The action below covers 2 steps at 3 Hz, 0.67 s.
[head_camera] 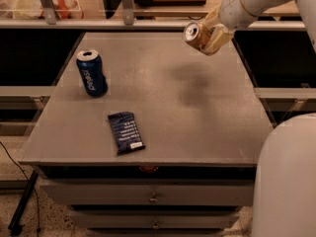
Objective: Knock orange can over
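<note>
The orange can (196,35) is a slim orange-tan can with a silver top. It is held in the air above the far right part of the grey table (207,122), tilted with its top toward the left and the camera. Its shadow falls on the table below it. My gripper (211,34) comes in from the upper right on a white arm and is shut on the can, with tan fingers (220,36) around its body.
A dark blue can (92,73) stands upright at the table's left. A dark blue snack packet (126,132) lies flat near the front edge. Drawers sit under the tabletop. A white robot body (286,181) fills the lower right. Shelving runs along the back.
</note>
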Each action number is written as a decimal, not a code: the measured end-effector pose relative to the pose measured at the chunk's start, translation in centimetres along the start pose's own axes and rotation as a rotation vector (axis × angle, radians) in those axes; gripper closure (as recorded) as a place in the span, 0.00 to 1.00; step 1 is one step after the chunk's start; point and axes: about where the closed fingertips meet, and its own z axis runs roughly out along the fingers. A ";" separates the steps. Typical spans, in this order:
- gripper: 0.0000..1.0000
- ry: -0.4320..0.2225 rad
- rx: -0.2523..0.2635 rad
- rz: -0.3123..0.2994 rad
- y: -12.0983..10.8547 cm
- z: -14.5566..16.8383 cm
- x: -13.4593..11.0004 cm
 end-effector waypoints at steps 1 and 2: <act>1.00 0.150 -0.083 -0.152 1.4 0.9 -0.9; 1.00 0.273 -0.191 -0.276 3.2 2.1 -1.4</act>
